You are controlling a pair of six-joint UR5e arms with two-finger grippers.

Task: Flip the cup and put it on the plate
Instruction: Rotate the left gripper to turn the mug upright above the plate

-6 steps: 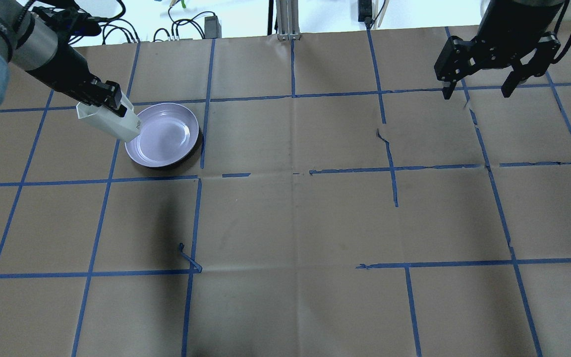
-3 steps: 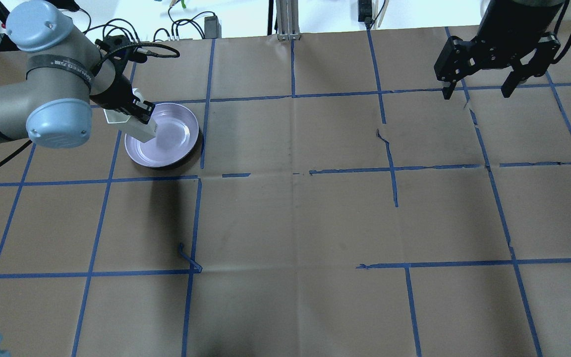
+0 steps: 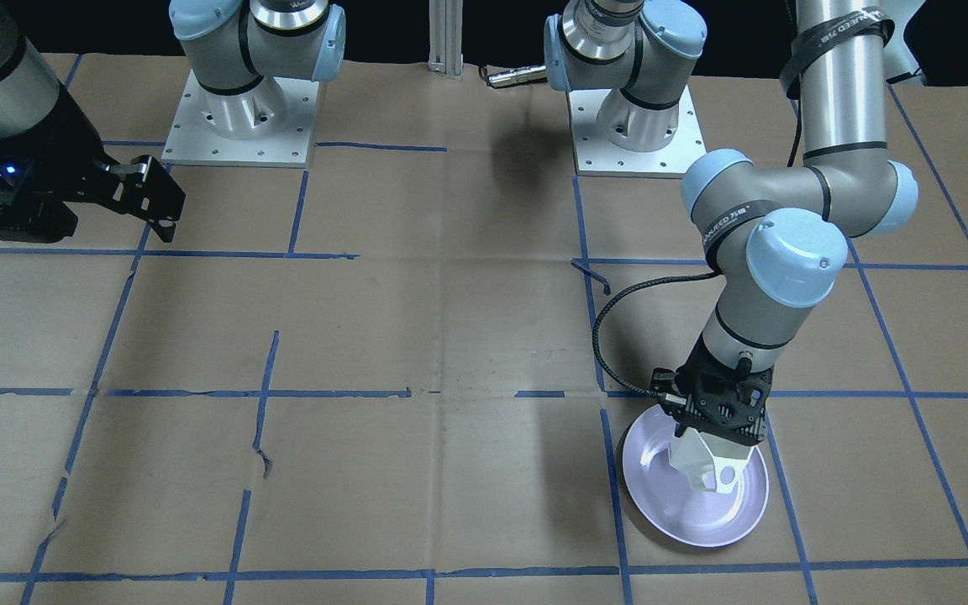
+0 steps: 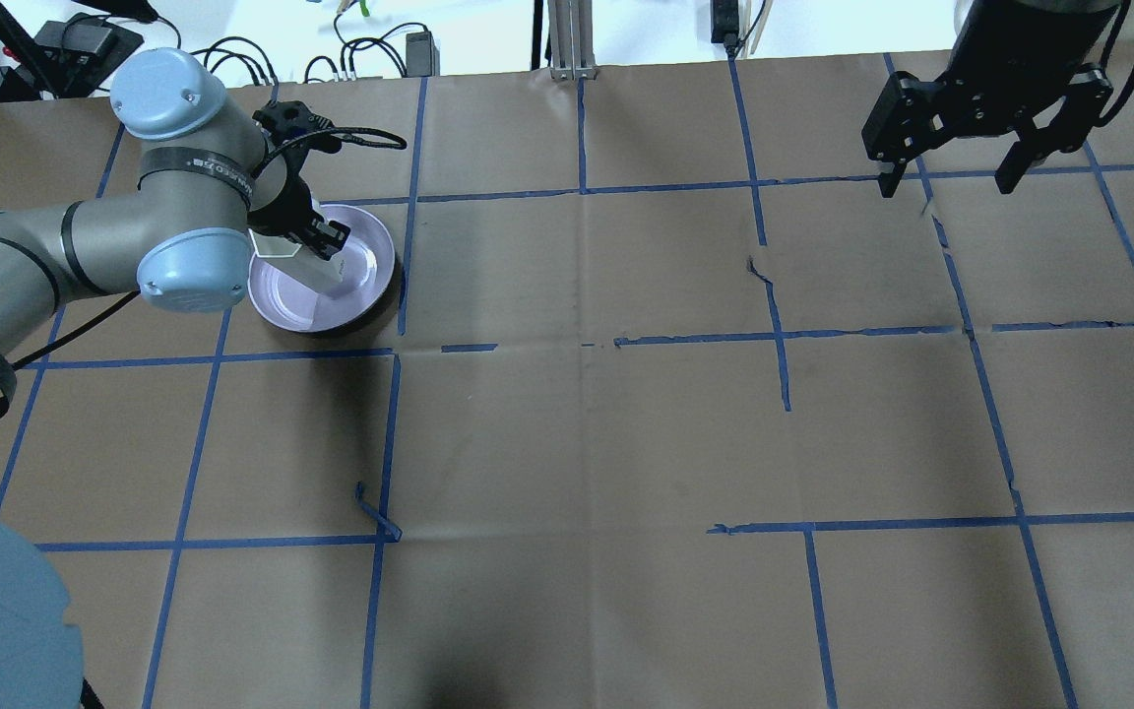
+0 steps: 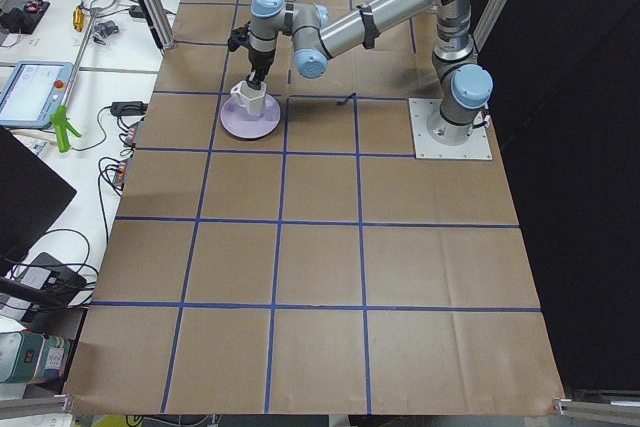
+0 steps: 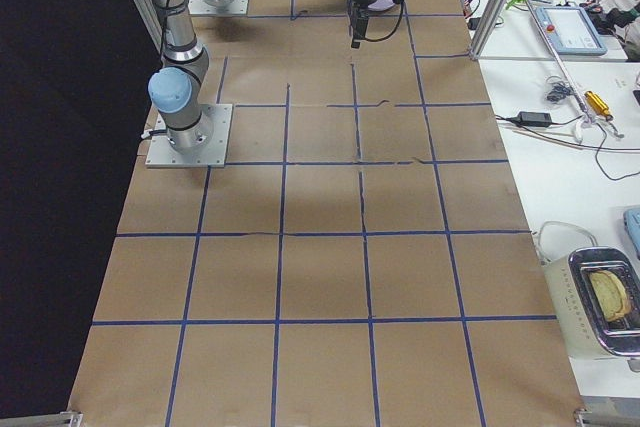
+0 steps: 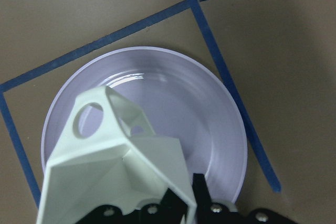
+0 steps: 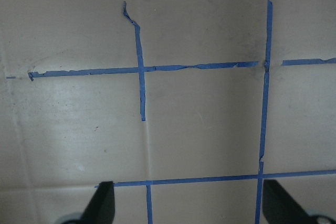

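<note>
The white faceted cup [image 3: 702, 465] is held by its rim in my left gripper [image 3: 717, 433], which is shut on it. The cup hangs mouth-up and slightly tilted over the middle of the pale lavender plate [image 3: 660, 504], handle outward. I cannot tell whether its base touches the plate. The cup [image 4: 309, 268] and the plate [image 4: 282, 307] also show in the overhead view, under my left gripper [image 4: 321, 239]. The left wrist view shows the cup [image 7: 115, 171] over the plate [image 7: 210, 103]. My right gripper [image 4: 946, 185] is open and empty, high at the far right.
The table is brown paper with a grid of blue tape [image 4: 582, 187]. A loose curl of tape [image 4: 375, 512] lies near the front left. The right wrist view shows only paper and tape below my open right gripper [image 8: 190, 203]. Cables [image 4: 370, 49] lie beyond the far edge.
My left arm has swung in and carried the cup from the plate's left rim to over its middle, lowering it and turning it more upright. The right arm has not moved.
</note>
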